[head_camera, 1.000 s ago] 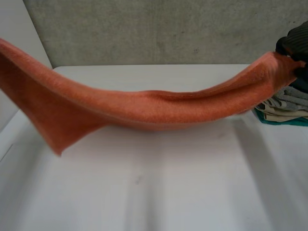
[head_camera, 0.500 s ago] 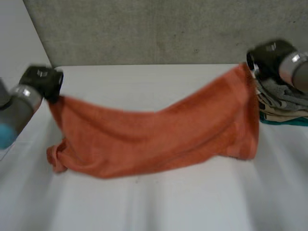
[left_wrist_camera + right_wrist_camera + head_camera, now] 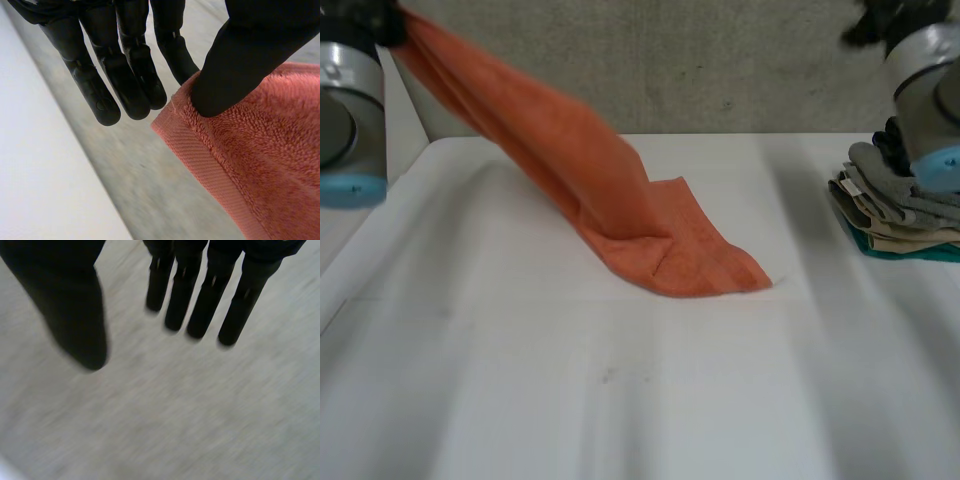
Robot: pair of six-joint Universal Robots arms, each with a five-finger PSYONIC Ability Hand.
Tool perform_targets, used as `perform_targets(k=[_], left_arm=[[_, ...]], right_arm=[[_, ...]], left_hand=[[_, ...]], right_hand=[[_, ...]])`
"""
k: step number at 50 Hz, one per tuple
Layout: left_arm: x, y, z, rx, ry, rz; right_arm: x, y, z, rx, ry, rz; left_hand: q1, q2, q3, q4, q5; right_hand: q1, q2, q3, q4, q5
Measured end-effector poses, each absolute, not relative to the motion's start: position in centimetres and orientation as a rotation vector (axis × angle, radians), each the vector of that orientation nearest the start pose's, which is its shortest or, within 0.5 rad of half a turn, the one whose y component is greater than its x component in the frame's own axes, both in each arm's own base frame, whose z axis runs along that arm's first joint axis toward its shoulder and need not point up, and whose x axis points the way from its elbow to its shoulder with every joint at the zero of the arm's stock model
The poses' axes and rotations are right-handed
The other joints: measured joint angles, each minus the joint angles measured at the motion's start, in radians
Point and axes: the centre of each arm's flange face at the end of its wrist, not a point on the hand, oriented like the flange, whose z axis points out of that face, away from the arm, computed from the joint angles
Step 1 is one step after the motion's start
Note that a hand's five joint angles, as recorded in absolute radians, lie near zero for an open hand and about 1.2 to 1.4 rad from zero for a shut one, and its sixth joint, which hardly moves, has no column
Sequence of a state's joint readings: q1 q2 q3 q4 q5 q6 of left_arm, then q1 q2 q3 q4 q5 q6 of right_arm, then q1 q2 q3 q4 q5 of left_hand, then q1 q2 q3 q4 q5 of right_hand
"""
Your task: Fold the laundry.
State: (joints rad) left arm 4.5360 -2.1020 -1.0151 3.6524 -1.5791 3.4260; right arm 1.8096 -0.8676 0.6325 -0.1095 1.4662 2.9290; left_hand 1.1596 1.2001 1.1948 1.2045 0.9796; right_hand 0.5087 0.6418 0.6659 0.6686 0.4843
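Fingers & thumb of the left hand pinched the orange towel by its hem, high at far left. Right hand was open w/ straight fingers, holding nothing. Towel's low end lay mid table. It looked soft, floppy & light, so prob best grabbed at the corners.

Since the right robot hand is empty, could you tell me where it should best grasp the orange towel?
Probably the loose corner of the orange towel, lying flat on the table, pointing toward the right robot hand. Come from the right and above; the left robot hand pinches the raised end.
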Motion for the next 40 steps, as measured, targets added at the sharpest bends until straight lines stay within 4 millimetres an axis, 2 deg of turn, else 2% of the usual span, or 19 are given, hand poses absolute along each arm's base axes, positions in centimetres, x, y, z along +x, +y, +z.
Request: perform_targets(k=[1,3,7,8,9,10,11,12,13,16,18,23,26,31,34,35,36,38,40], left_arm=[[-21.0,-42.7,33.8,0.345,1.486,-2.639],[-21.4,-41.5,33.3,0.401,1.536,-2.637],[-22.2,-39.2,34.1,0.482,1.553,-2.682],[-22.6,-37.9,35.0,0.518,1.539,-2.718],[-22.6,-37.6,35.2,0.524,1.535,-2.726],[-23.0,-36.1,36.5,0.561,1.508,-2.772],[-23.0,-36.1,36.5,0.561,1.508,-2.772],[-23.3,-34.1,38.1,0.599,1.464,-2.83],[-23.3,-33.8,38.3,0.604,1.458,-2.838],[-23.4,-30.0,41.1,0.656,1.366,-2.935],[-23.4,-28.4,42.2,0.674,1.324,-2.974],[-22.9,-23.6,44.8,0.713,1.201,-3.077],[-22.6,-21.6,45.7,0.728,1.153,-3.12],[-22.3,-19.6,46.3,0.739,1.119,-3.171],[-22.1,-18.8,46.5,0.743,1.11,-3.198],[-22.0,-18.5,46.5,0.743,1.107,-3.208],[-22.0,-18.3,46.5,0.744,1.105,-3.214],[-21.9,-18.2,46.5,0.743,1.106,-3.22],[-21.8,-18.3,46.5,0.74,1.108,-3.221]], right_arm=[[25.2,-43.2,33.4,-0.535,1.709,-2.474],[26.0,-42.6,31.8,-0.602,1.786,-2.362],[27.2,-41.8,30.6,-0.685,1.812,-2.259],[27.8,-41.6,30.4,-0.728,1.788,-2.231],[28.0,-41.5,30.4,-0.74,1.779,-2.225],[28.6,-41.4,30.2,-0.786,1.743,-2.204],[28.6,-41.4,30.2,-0.786,1.743,-2.204],[29.6,-41.3,30.0,-0.861,1.672,-2.172],[29.8,-41.3,29.9,-0.871,1.663,-2.167],[31.8,-41.2,28.4,-0.982,1.563,-2.09],[32.7,-41.0,27.4,-1.019,1.534,-2.05],[35.7,-39.7,22.6,-1.1,1.533,-1.875],[37.6,-38.1,19.4,-1.137,1.557,-1.753],[40.7,-34.6,14.7,-1.204,1.58,-1.573],[42.1,-32.9,13.1,-1.245,1.577,-1.539],[42.6,-32.6,12.8,-1.26,1.575,-1.558],[42.8,-32.6,12.8,-1.267,1.575,-1.583],[43.0,-33.2,13.6,-1.264,1.587,-1.681],[42.9,-34.2,15.1,-1.236,1.61,-1.808]], left_hand=[[0.0,0.0,0.0,0.0,0.0],[0.0,0.0,0.0,0.0,0.0],[0.0,0.001,0.0,0.0,0.0],[0.0,0.001,0.0,0.0,0.0],[0.0,0.001,0.0,0.0,0.0],[0.0,0.001,0.0,0.0,0.0],[0.0,0.001,0.0,0.0,0.0],[0.0,0.001,0.0,0.0,0.0],[0.0,0.001,0.0,0.0,0.0],[0.0,0.001,0.0,0.0,0.0],[0.0,0.001,0.0,0.0,0.0],[0.0,0.001,0.0,0.0,0.0],[0.0,0.001,0.0,0.0,0.0],[0.0,0.001,0.0,0.0,0.0],[0.0,0.001,0.0,0.0,0.0],[0.0,0.001,0.0,0.0,0.0],[0.0,0.001,0.0,0.0,0.0],[0.0,0.001,0.0,0.0,0.0],[0.0,0.001,0.0,0.0,0.0]], right_hand=[[-0.035,-0.06,-0.059,-0.059,-0.062],[-0.255,-0.364,-0.372,-0.377,-0.367],[-0.281,-0.426,-0.456,-0.457,-0.442],[-0.282,-0.426,-0.456,-0.458,-0.442],[-0.281,-0.426,-0.456,-0.458,-0.442],[-0.282,-0.426,-0.456,-0.458,-0.442],[-0.282,-0.426,-0.456,-0.458,-0.442],[-0.281,-0.426,-0.456,-0.458,-0.442],[-0.282,-0.426,-0.456,-0.458,-0.442],[-0.281,-0.426,-0.456,-0.458,-0.442],[-0.282,-0.426,-0.456,-0.458,-0.442],[-0.281,-0.426,-0.456,-0.458,-0.442],[-0.281,-0.426,-0.456,-0.458,-0.442],[-0.3,-0.426,-0.455,-0.458,-0.442],[0.028,-0.089,-0.121,-0.146,-0.128],[0.308,0.172,0.129,0.122,0.135],[0.454,0.321,0.273,0.266,0.274],[0.612,0.515,0.473,0.471,0.464],[0.612,0.534,0.51,0.512,0.477]])
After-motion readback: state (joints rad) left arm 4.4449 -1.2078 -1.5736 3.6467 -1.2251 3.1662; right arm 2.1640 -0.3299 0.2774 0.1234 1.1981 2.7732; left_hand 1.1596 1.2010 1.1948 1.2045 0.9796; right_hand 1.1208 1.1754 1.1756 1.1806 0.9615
